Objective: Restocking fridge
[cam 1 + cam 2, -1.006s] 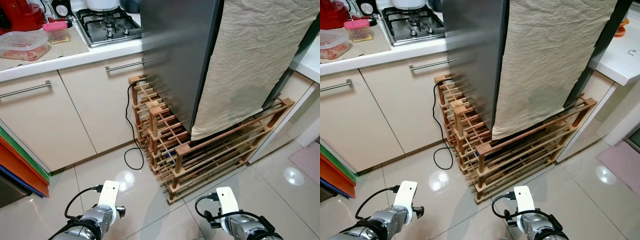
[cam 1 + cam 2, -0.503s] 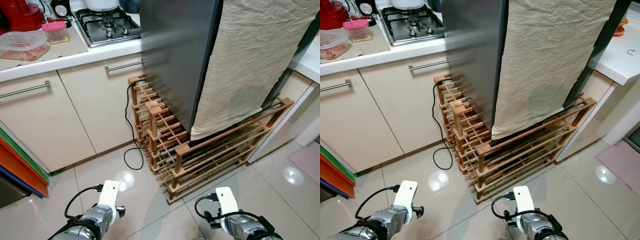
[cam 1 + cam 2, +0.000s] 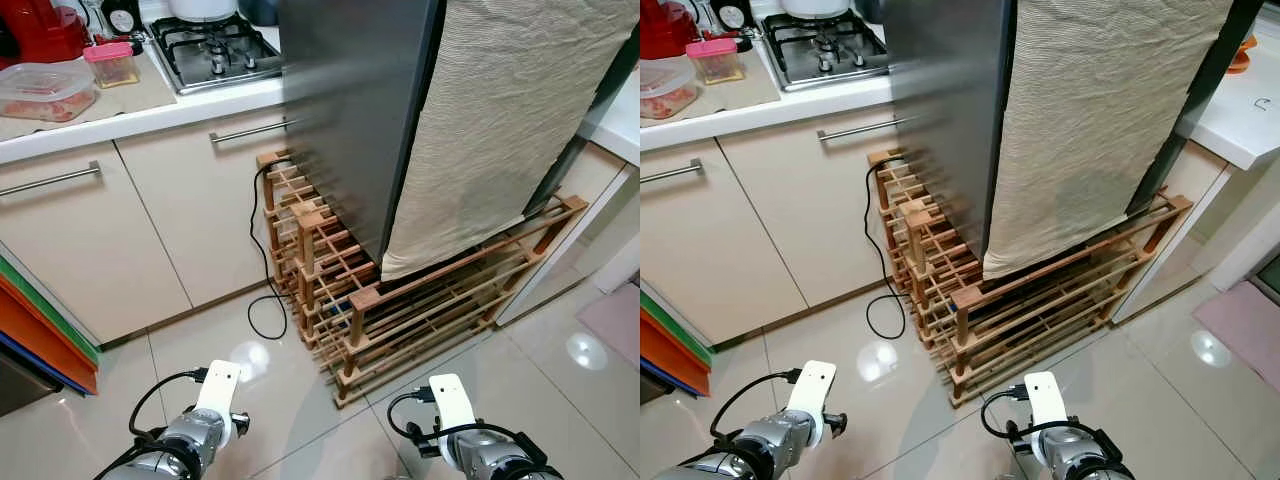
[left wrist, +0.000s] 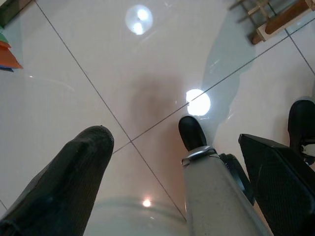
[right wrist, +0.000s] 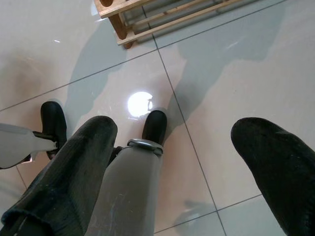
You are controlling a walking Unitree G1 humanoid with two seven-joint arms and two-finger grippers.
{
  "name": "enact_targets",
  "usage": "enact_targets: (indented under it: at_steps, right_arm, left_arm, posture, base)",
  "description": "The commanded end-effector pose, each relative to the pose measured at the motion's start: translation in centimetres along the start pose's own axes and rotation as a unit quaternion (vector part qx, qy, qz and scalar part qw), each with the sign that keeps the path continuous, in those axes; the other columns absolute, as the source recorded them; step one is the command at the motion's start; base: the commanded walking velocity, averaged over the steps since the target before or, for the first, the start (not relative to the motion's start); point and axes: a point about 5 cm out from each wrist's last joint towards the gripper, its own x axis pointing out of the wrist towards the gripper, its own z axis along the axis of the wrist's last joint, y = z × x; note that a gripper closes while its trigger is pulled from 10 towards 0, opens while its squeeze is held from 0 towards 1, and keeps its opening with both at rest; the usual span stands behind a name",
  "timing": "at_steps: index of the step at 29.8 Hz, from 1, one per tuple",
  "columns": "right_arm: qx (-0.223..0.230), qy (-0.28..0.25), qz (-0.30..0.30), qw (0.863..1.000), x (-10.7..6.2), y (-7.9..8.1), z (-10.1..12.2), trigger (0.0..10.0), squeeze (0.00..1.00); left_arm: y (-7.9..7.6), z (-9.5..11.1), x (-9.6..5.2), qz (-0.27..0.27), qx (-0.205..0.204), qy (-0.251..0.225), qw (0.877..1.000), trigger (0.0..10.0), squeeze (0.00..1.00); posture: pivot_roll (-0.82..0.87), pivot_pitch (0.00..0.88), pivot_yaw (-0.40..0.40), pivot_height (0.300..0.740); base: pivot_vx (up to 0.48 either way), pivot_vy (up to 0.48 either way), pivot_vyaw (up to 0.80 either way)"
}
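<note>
The fridge (image 3: 350,110) stands upright, its long axis vertical, right of the counter and directly ahead of the robot. Its dark steel side faces the cabinets, and a beige cloth (image 3: 500,120) hangs down its front face, the lower hem ending just above a wooden rack (image 3: 400,310). The fridge's base sits on this low slatted rack, which runs along the floor beneath it. A black cable (image 3: 262,280) drops beside the rack's near end and loops on the floor.

The floor (image 3: 260,400) is glossy pale tile with thin grout lines and bright lamp reflections. Cream cabinets (image 3: 120,240) with steel bar handles sit under a white counter, with a gas hob (image 3: 215,45) next to the fridge. Coloured flat boards (image 3: 40,330) lean at the cabinet's far left end.

On the counter, a clear lidded tub (image 3: 45,90) holds something reddish, and a small pink-lidded jar (image 3: 112,62) stands beside it; its contents are unclear.

The left gripper (image 4: 177,182) hangs low over the tiles, its 2 black fingers spread apart around nothing. The right gripper (image 5: 172,172) likewise hangs above the floor, fingers wide apart and empty, near the rack's corner.
</note>
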Motion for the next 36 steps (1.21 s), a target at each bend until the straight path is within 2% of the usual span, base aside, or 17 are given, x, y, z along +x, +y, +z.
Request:
enact_targets:
  at_steps: [1, 15, 23, 36]
  right_arm:
    - [0.003, -0.012, -0.005, 1.000, -0.02, -0.17, 0.75, 10.0, 0.00]
    - [-0.001, -0.012, -0.005, 1.000, -0.04, -0.31, 0.85, 10.0, 0.00]
    - [0.002, -0.011, -0.008, 1.000, -0.06, -0.46, 0.84, 10.0, 0.00]
    - [0.005, -0.013, -0.007, 1.000, -0.03, -0.29, 0.92, 10.0, 0.00]
  left_arm:
    - [0.31, 0.37, -0.03, 0.002, 0.005, -0.006, 1.000, 10.0, 0.00]
    - [0.24, 0.53, -0.03, 0.002, 0.013, -0.008, 1.000, 10.0, 0.00]
    - [0.25, 0.97, -0.05, 0.010, 0.044, -0.024, 0.999, 10.0, 0.00]
    - [0.42, 1.07, -0.06, 0.012, 0.054, -0.027, 0.998, 10.0, 0.00]
  posture:
    - [-0.08, 0.009, 0.018, 0.740]
    - [-0.08, 0.011, 0.017, 0.740]
    - [-0.07, 0.004, 0.017, 0.740]
    - [-0.08, 0.000, 0.016, 0.740]
  base:
    - [0.000, 0.000, 0.00]
    - [0.000, 0.000, 0.00]
    - [0.000, 0.000, 0.00]
    - [0.000, 0.000, 0.00]
